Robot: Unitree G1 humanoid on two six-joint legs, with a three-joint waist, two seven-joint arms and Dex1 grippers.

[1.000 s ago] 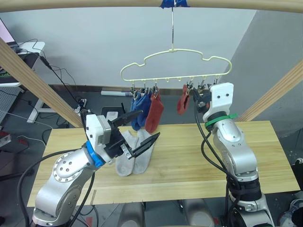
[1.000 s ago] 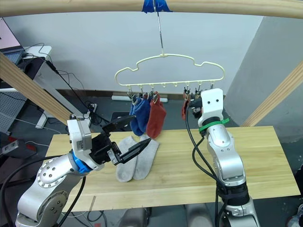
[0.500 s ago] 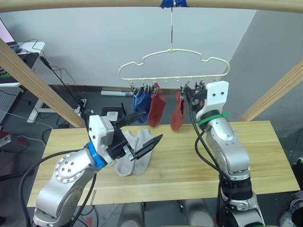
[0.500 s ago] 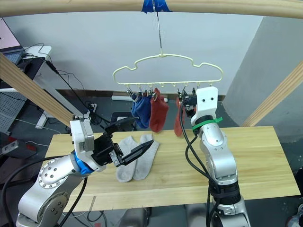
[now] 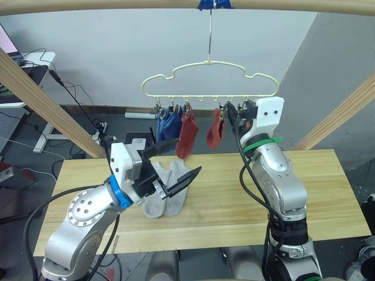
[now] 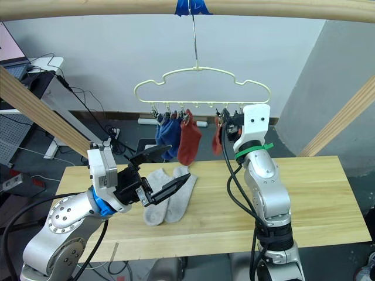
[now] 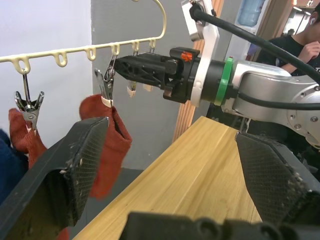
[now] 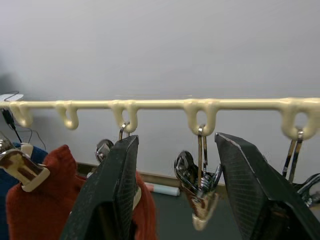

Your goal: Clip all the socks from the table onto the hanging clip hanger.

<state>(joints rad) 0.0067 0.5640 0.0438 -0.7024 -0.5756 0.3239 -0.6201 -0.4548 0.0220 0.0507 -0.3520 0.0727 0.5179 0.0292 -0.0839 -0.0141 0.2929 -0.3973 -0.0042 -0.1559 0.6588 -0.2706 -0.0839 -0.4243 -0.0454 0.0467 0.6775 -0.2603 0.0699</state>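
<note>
Your right pincer (image 8: 175, 200), spread, had let go the second red sock (image 5: 214, 130); it hung clipped on the hanger (image 5: 209, 79). Left pincer (image 5: 176, 164) was spread over two grey socks (image 5: 163, 194) on the tabletop (image 5: 328, 193).

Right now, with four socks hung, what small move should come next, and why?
Probably lower the left gripper onto the two grey socks on the table and grasp one. It hovers open well above them, while the right gripper sits open at the hanger beside a free clip.
</note>
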